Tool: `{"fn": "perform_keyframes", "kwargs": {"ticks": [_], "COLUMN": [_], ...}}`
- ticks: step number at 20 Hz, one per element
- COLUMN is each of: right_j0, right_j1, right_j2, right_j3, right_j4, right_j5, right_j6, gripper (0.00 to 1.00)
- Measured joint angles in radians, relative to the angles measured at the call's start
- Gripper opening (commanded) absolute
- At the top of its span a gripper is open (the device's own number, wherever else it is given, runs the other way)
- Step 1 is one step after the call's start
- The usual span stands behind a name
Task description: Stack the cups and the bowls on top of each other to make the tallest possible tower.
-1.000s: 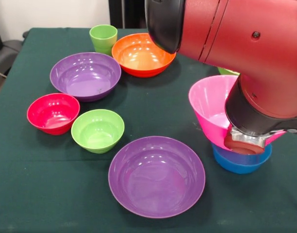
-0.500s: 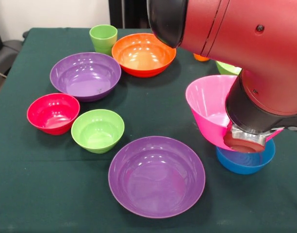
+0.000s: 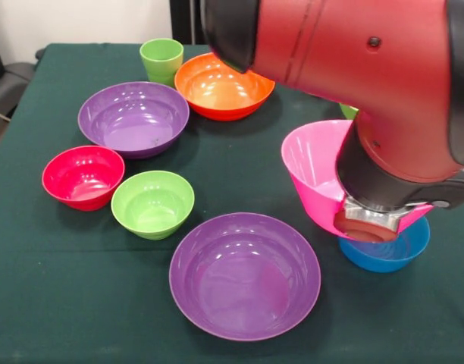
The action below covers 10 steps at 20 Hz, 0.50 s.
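Pink bowl (image 3: 311,171) hangs tilted above the blue bowl (image 3: 391,254); purple bowl (image 3: 245,274) sits upright, empty, just beside them.

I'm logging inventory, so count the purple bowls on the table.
2. One purple bowl sits at the front centre, nearest the camera. The other purple bowl sits farther back on the left, beside the orange bowl. The arm may hide more.
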Motion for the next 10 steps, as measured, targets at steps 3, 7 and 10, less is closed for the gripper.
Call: {"fn": "perform_keyframes", "kwargs": {"ticks": [3,7,10], "right_j0": [-0.019,-0.049,-0.069], "right_j1": [0.0,0.0,0.001], "right_j2": [-0.021,-0.068,-0.112], "right_j3": [-0.008,-0.021,-0.031], "right_j4": [0.031,0.094,0.154], "right_j5": [0.0,0.0,0.0], "right_j6": [0.0,0.0,0.0], "gripper": [0.0,0.0,0.0]}}
